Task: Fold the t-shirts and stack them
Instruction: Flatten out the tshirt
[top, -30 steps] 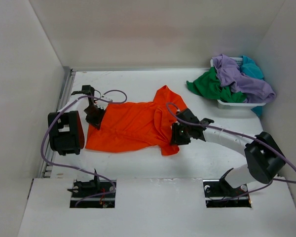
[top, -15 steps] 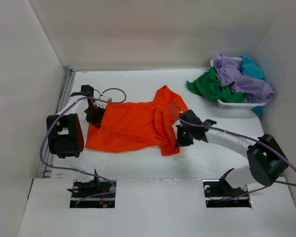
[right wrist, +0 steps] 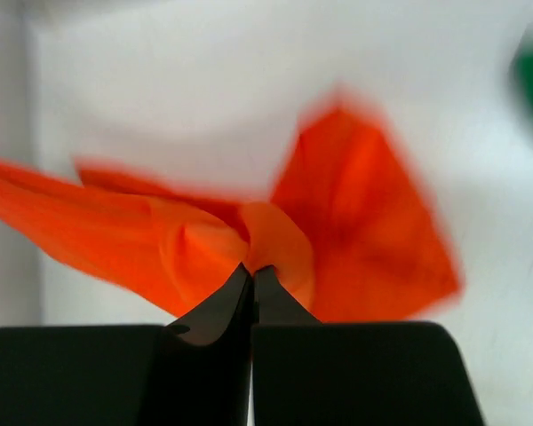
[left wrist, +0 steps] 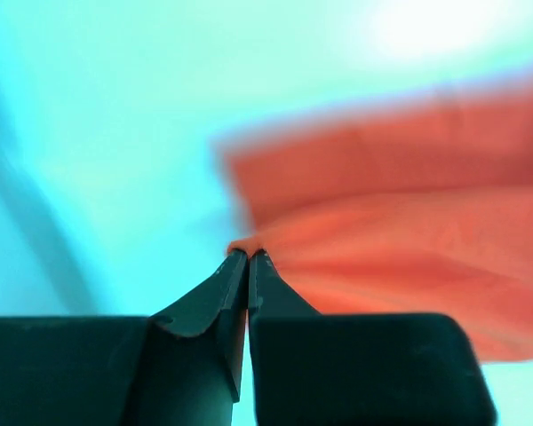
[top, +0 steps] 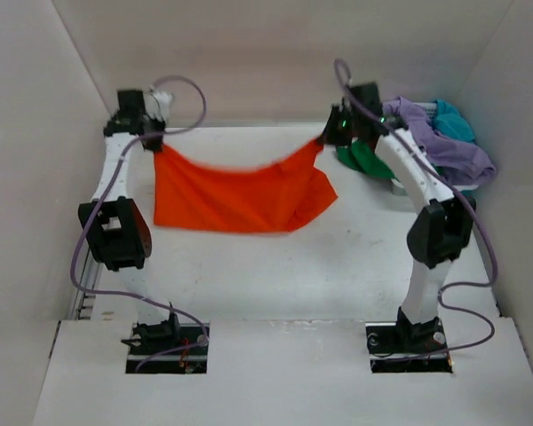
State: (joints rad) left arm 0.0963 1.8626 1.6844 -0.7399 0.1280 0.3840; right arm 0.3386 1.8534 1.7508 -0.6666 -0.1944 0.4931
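Observation:
The orange t-shirt [top: 240, 191] hangs in the air above the table, stretched between both arms and sagging in the middle. My left gripper [top: 153, 142] is shut on its upper left corner; in the left wrist view the orange t-shirt [left wrist: 400, 240] bunches at the left gripper [left wrist: 248, 255]. My right gripper [top: 324, 138] is shut on the upper right corner; the orange t-shirt [right wrist: 355, 222] fans out from the right gripper [right wrist: 253, 269]. The green t-shirt [top: 370, 158], purple t-shirt [top: 435, 142] and teal t-shirt [top: 453, 124] lie heaped in the basket.
A white basket [top: 422, 187] stands at the back right, close to the right arm's elbow. White walls enclose the table on the left, back and right. Cables loop off both arms.
Both arms have risen from the table to the back, lifting the orange t-shirt by two corners. The right gripper closed on the cloth before the lift.

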